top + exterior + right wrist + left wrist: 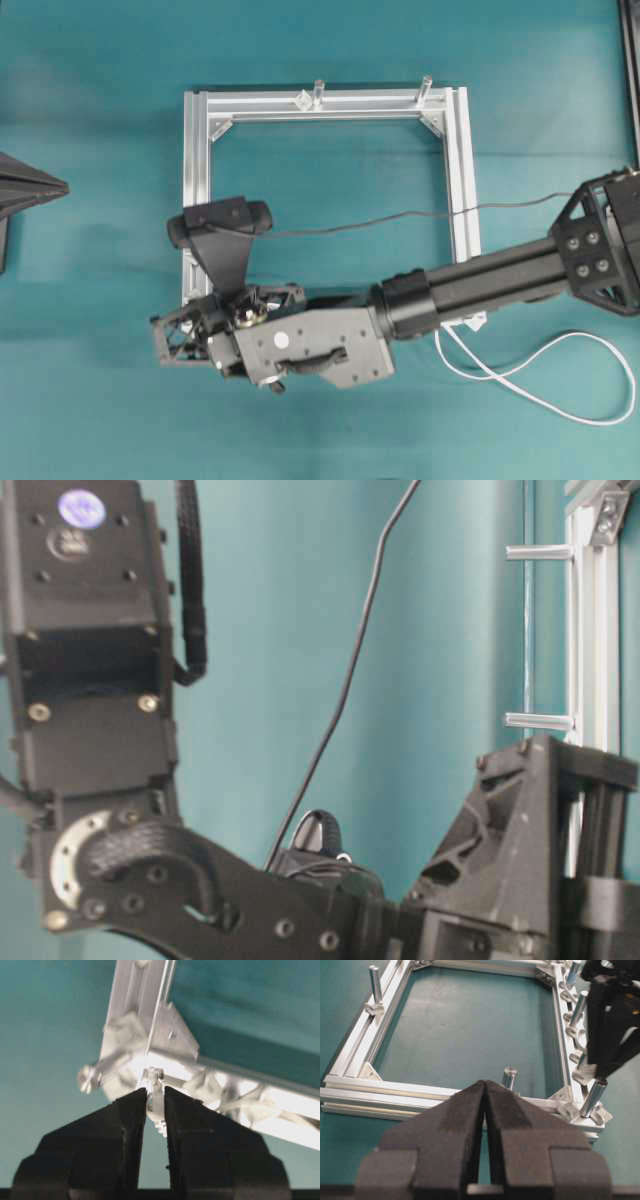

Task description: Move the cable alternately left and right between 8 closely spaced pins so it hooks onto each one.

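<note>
We see right gripper (155, 1105) clenched on the cable's plug (156, 1097), left gripper (485, 1095) closed empty, arm hiding pins overhead.

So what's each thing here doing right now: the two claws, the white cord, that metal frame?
Right gripper: shut on the cable's plug, over a frame corner.
Left gripper: shut, holding nothing, off the frame.
Cable: slack, looping on the table beside the frame.
Plug: pinched between the right fingers.
Frame: lying flat on the table.
Posts: upright on the rails.
</note>
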